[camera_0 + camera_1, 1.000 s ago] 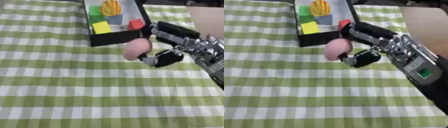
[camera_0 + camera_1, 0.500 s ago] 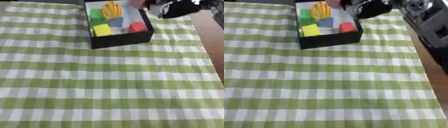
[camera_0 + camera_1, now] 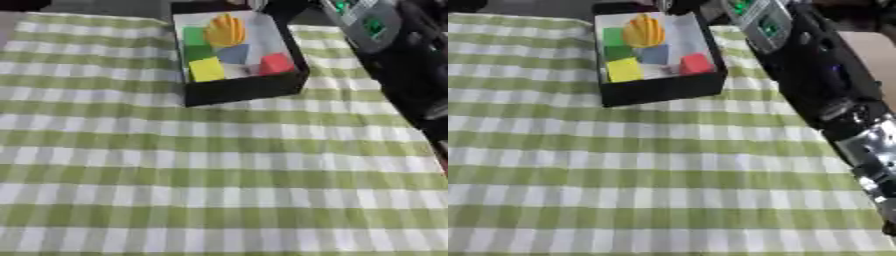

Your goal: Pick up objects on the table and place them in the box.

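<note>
The black box (image 3: 243,90) sits at the far end of the counter (image 3: 219,175), on the green-and-white checked cloth (image 3: 649,165), turned slightly askew. Inside it, on a pale floor, there's a yellow block (image 3: 206,69) at the near left, a green block (image 3: 194,36) behind it, a bluish-grey piece (image 3: 234,54) in the middle, a red block (image 3: 276,64) at the near right, and a yellow-orange ribbed thing (image 3: 226,31) towards the back. All of them lie within the walls, close together.

The right arm (image 3: 815,75) comes in from the right side and runs up along the box's right wall, black casing with a grey panel (image 3: 756,20) showing green marks, silver joints lower down near the right edge. Its end reaches the far rim of the box at the very top of the view, and there the right hand (image 3: 677,5) shows only as a dark shape cut by the frame, so whether the fingers are spread or curled, or have anything in them, I cannot tell
</note>
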Controlling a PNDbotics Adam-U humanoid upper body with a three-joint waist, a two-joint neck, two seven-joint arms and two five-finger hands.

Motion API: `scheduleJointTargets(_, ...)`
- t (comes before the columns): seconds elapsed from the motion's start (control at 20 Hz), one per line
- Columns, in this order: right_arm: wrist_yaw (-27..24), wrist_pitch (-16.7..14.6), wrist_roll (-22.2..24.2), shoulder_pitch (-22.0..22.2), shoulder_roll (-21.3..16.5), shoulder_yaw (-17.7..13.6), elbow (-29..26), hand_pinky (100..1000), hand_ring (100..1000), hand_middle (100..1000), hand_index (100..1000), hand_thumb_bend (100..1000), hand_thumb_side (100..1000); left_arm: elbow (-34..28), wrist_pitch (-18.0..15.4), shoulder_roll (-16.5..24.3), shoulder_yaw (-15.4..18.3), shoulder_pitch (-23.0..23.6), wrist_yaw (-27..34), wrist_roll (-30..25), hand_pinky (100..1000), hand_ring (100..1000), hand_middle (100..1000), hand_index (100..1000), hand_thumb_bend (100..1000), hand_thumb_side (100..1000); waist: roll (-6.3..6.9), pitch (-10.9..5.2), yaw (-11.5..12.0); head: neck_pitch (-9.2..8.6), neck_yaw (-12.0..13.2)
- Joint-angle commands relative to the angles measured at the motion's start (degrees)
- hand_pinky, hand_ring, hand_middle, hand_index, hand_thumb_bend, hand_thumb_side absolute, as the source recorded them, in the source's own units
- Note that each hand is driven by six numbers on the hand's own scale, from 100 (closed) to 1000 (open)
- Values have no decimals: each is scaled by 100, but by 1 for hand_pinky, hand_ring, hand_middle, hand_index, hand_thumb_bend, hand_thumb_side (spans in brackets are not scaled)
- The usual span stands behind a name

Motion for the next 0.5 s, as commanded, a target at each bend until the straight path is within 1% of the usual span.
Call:
scheduleJointTargets(0.05, 507, -295, -88, -130, 194, -110, 578, 796, 693, 552, 659, 154, 100, -98, -8, 95, 10, -79, 31, -30, 833, 815, 799, 807, 107, 723, -49, -2, 27, -96, -49)
scheduleJointTargets(0.1, 641, -377, -114, -120, 238, -116, 691, 799, 698, 557, 666, 175, 100, -99, -8, 93, 12, -81, 32, -29, 833, 815, 799, 807, 106, 723, -50, 1, 33, -97, -46)
scheduleJointTargets(0.15, 756, -458, -132, -112, 264, -117, 767, 809, 722, 592, 706, 251, 100, -98, -6, 91, 14, -78, 33, -27, 833, 815, 799, 807, 106, 724, -51, 0, 33, -94, -40)
scheduleJointTargets(0.25, 926, -604, -131, -108, 277, -114, 795, 847, 806, 709, 840, 442, 100, -94, -3, 88, 15, -68, 38, -25, 833, 815, 800, 807, 106, 724, -50, -5, 23, -86, -32)
scheduleJointTargets(0.3, 994, -664, -110, -108, 268, -118, 767, 847, 806, 709, 840, 442, 100, -92, -1, 87, 16, -62, 37, -25, 833, 815, 800, 807, 106, 724, -49, -9, 18, -81, -28)
scheduleJointTargets(0.35, 1050, -714, -101, -123, 245, -129, 700, 873, 851, 758, 887, 522, 199, -89, 0, 89, 17, -51, 36, -24, 833, 815, 800, 807, 106, 724, -43, -20, 2, -69, -19)
scheduleJointTargets(0.45, 1110, -755, -62, -141, 186, -149, 545, 900, 896, 803, 916, 536, 281, -84, 0, 93, 17, -35, 36, -26, 834, 815, 800, 808, 118, 727, -30, -43, -29, -51, -5)
scheduleJointTargets(0.5, 1119, -752, -25, -147, 152, -155, 465, 905, 903, 811, 925, 532, 306, -82, -6, 95, 15, -26, 40, -32, 835, 816, 802, 813, 134, 731, -24, -56, -44, -41, 3)
